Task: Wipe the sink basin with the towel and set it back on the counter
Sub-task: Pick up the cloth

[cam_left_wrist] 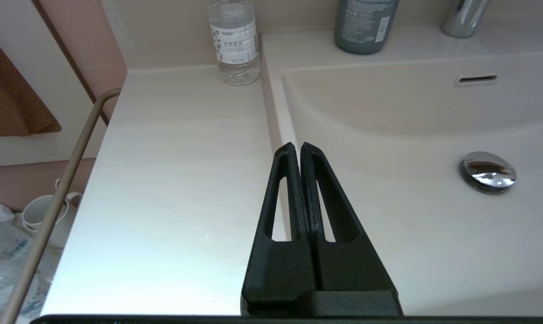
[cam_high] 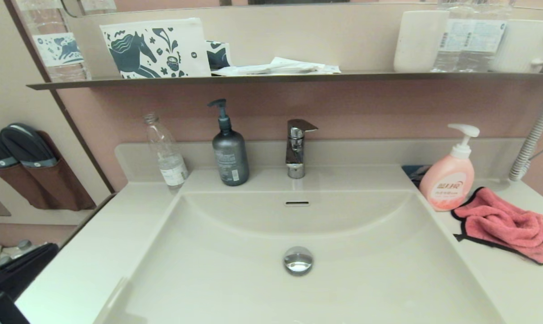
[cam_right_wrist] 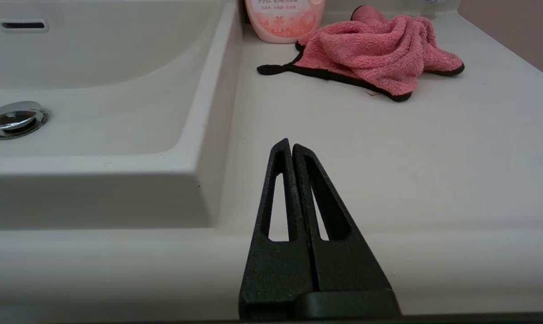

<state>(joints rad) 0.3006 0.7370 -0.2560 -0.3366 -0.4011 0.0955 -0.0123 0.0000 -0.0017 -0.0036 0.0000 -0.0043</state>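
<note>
The coral-pink towel lies crumpled on the counter to the right of the sink basin, just beside the pink soap bottle. The basin holds a chrome drain plug and a slot overflow. My right gripper is shut and empty, low at the counter's front edge, well short of the towel; the head view does not show it. My left gripper is shut and empty above the basin's left rim; only part of the left arm shows in the head view.
A pink pump soap bottle stands by the towel. A faucet, a grey pump bottle and a clear water bottle line the back. A dark shelf with cups and a pouch runs above. A bar flanks the counter's left side.
</note>
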